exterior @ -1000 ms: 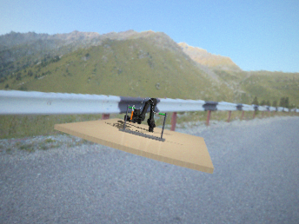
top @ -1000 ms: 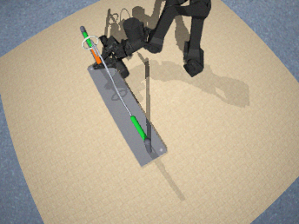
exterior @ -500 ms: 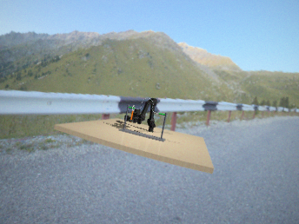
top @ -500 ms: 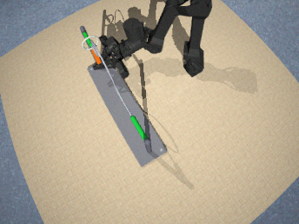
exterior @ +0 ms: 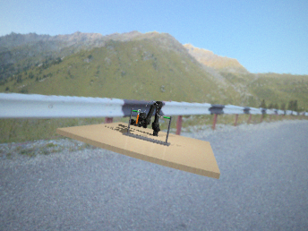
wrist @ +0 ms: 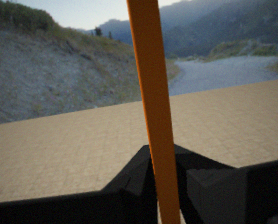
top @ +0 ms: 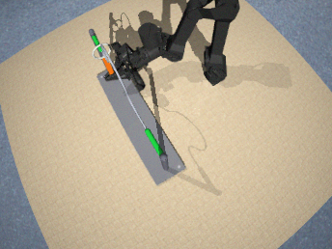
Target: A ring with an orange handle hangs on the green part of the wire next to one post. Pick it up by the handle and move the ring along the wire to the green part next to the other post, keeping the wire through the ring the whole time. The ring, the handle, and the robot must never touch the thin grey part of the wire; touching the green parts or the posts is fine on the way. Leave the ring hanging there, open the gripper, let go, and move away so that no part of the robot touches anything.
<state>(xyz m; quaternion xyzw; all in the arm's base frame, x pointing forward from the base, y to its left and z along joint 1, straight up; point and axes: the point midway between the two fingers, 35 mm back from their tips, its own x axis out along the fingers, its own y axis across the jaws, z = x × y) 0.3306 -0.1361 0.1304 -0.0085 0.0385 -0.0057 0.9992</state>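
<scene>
The pale ring (top: 94, 53) is around the wire at the green part (top: 96, 40) (exterior: 134, 111) beside the far-left post (top: 92, 32) (exterior: 130, 124). Its orange handle (top: 108, 66) (exterior: 137, 118) (wrist: 154, 85) hangs below it, nearly upright. My gripper (top: 111, 74) (wrist: 157, 151) is shut on the lower part of the handle. The thin grey wire (top: 127, 93) runs to the other green part (top: 153, 142) (exterior: 166, 117) by the near post (top: 164, 162) (exterior: 168, 132). Whether the ring touches the wire is too small to tell.
The grey base plate (top: 140, 134) lies under the wire and joins both posts. The arm (top: 180, 31) (exterior: 157, 118) reaches in from the right side in the top view. Shadows of the arm and wire fall across the tan table (top: 72, 152) (exterior: 192, 158).
</scene>
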